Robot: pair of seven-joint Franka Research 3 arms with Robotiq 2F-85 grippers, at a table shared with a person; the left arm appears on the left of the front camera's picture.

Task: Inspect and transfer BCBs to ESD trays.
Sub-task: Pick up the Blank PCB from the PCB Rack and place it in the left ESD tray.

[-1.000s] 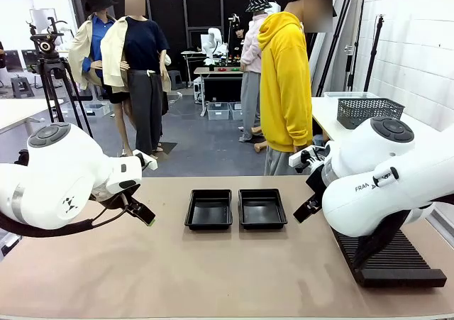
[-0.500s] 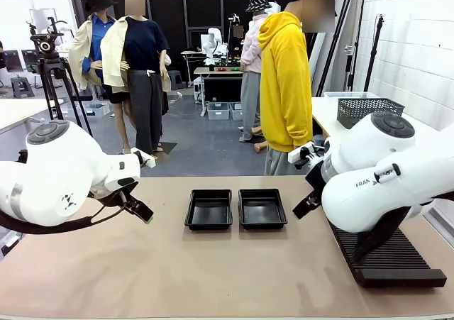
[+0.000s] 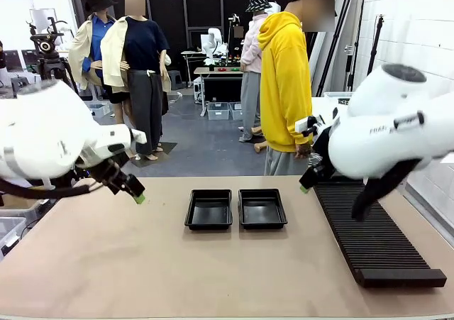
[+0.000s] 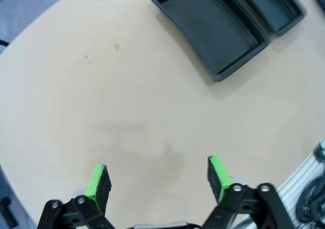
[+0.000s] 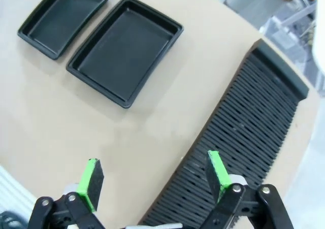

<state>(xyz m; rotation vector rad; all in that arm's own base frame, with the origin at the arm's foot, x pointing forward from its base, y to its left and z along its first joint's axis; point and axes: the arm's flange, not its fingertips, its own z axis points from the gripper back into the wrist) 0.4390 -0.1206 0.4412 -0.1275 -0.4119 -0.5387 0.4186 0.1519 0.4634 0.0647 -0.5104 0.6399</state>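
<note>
R arm [image 3: 415, 139] print: "FRA…", rest unreadable. ESD trays [image 3: 208, 210] side by side mid-table [image 3: 213, 277], long axes running near-to-far. L hand [image 4: 158, 178] and R hand [image 5: 152, 181] released, empty.

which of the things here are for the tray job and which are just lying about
For the job:
- left ESD tray and right ESD tray, side by side, both bare inside
- left tool and right tool, both open
- black slotted rack on the robot's right

Just lying about:
- camera tripod in the background
</note>
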